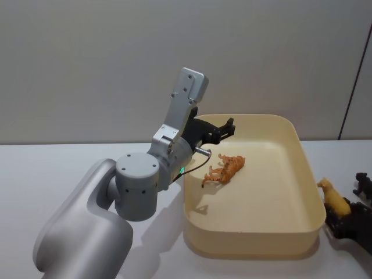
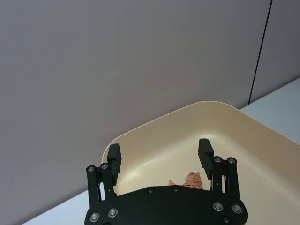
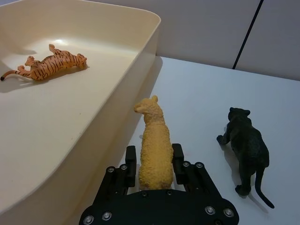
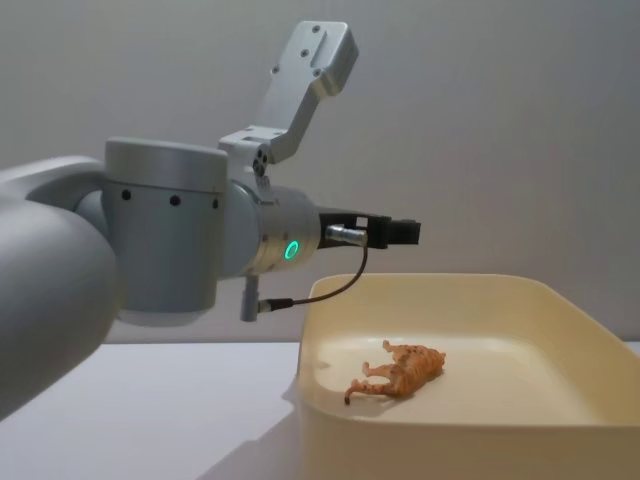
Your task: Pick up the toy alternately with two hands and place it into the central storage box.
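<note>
White tabletop (image 1: 58, 168), grey wall (image 1: 87, 58): right end effector (image 3: 154, 151) clamps the yellow toy (image 3: 154, 131) just right of the box (image 1: 250, 241); lifted low, it may snag the rim (image 3: 157, 22). Left end effector (image 2: 159, 152) hangs wide over the box.

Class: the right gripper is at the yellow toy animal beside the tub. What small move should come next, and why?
Probably lift straight up: the right gripper appears closed on the yellow toy, which stands on the table beside the tub wall.
</note>
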### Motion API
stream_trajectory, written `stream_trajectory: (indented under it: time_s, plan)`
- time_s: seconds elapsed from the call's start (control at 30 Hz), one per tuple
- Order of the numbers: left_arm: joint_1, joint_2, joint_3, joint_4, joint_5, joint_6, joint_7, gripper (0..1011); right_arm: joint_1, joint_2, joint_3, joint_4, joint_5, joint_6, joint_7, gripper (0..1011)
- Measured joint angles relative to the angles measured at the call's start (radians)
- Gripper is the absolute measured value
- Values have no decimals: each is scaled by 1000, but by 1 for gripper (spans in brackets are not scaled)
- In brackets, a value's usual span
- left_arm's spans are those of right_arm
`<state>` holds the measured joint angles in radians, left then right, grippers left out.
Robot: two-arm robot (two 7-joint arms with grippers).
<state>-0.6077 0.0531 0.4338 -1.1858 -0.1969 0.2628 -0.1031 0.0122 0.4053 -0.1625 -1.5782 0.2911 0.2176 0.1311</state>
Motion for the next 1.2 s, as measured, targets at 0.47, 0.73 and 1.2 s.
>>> stream_trajectory:
  time_s: [0.47,0.73,1.2]
  plan:
    - [0,0,0,0,0,0,0,1001,-8,-3,4,-30,-7,-35,-39,352]
    - [0,0,0,0,0,0,0,1001,-20,-4,14,-83,-9,-77,-91,352]
    - [0,0,0,0,0,0,0,1001,26,-25,24,-159,19,-71,-104,352]
